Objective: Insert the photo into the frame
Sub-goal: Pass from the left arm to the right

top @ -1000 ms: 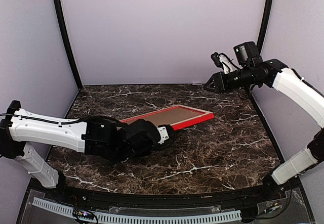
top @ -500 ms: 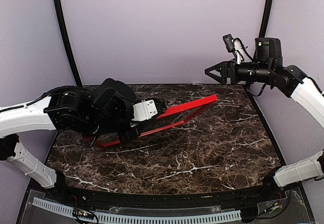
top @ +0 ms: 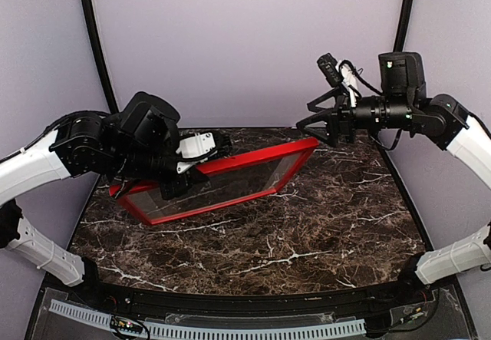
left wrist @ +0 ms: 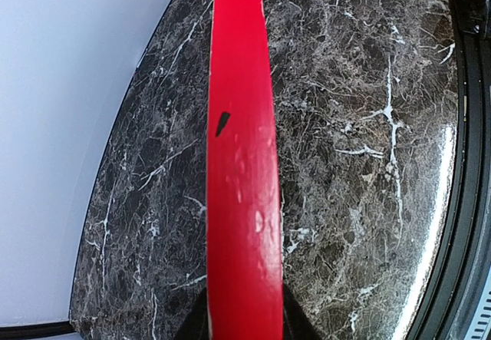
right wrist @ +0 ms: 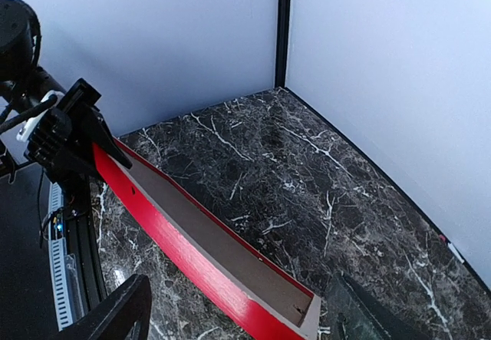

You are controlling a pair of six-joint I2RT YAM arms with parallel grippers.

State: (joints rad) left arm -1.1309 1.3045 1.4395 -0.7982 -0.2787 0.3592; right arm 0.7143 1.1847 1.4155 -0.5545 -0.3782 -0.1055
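From above, my left end effector (top: 201, 162) gripped the frame (top: 261, 159) by its upper rail, tilted over the tabletop (top: 345, 217), long axis running toward my spread right end effector (top: 313, 131); left wrist: rail between clamped fingers (left wrist: 295, 332); right wrist: fingers apart, corner between them; photo unseen.

We find no writing, label, brand or number that we can read in any view. The only mark is a small black fleck (left wrist: 222, 123) on the red rail of the frame (left wrist: 239, 217), toward 12 o'clock from the left wrist camera, and it forms no letter or digit.
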